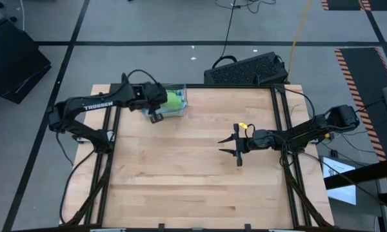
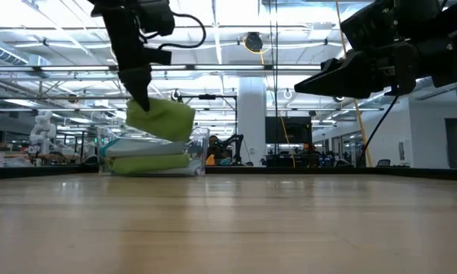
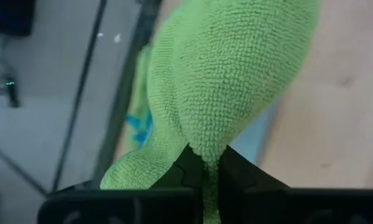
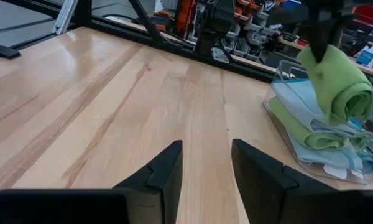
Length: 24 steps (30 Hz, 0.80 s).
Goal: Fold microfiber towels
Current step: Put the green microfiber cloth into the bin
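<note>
Lime green towel (image 3: 236,81) cut off at the left wrist view's edge, its pinched fold hidden between the left tool's (image 3: 205,169) fingers.

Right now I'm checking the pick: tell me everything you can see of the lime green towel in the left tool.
The lime green towel is soft, nubbly microfiber, bunched into a loose roll. The left tool pinches a fold of it shut, and it hangs just above the clear plastic tray at the table's far left, over the cloths there.

left gripper (image 2: 139,103) jaws pinched, right gripper (image 1: 237,149) jaws parted
</note>
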{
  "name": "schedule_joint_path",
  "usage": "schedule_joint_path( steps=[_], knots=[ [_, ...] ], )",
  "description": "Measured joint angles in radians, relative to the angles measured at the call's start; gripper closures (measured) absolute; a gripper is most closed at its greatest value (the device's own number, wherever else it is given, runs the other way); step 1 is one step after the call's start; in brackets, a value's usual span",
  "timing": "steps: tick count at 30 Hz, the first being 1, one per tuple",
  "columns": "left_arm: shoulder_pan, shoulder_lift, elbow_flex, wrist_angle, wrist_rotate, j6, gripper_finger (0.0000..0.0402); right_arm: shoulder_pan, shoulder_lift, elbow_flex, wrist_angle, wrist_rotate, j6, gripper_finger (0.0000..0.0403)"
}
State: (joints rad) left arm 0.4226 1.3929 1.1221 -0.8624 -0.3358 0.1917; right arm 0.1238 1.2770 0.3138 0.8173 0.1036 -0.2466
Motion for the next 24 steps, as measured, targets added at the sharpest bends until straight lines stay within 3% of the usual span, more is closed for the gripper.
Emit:
schedule_joint_path(
  steps=[7,9,12,18,24],
  knots=[
    [0.055,0.019,-0.028,0.015,-0.196,0.127,0.0382,0.000,0.000,0.000,0.000,0.000,0.007,0.0271],
    [0.055,0.021,-0.055,0.036,-0.174,0.146,0.0388,0.000,0.000,0.000,0.000,0.000,0.008,0.0271],
    [0.052,0.021,-0.094,0.043,-0.064,0.162,0.0383,0.000,0.000,0.000,-0.001,0.000,0.007,0.0271],
    [0.053,0.021,-0.134,0.031,-0.041,0.066,0.0274,0.000,0.000,0.000,0.000,0.000,0.007,0.0271],
    [0.061,0.021,-0.075,-0.096,0.053,-0.019,0.0156,0.000,0.000,0.000,0.000,0.000,0.005,0.0271]
  ],
)
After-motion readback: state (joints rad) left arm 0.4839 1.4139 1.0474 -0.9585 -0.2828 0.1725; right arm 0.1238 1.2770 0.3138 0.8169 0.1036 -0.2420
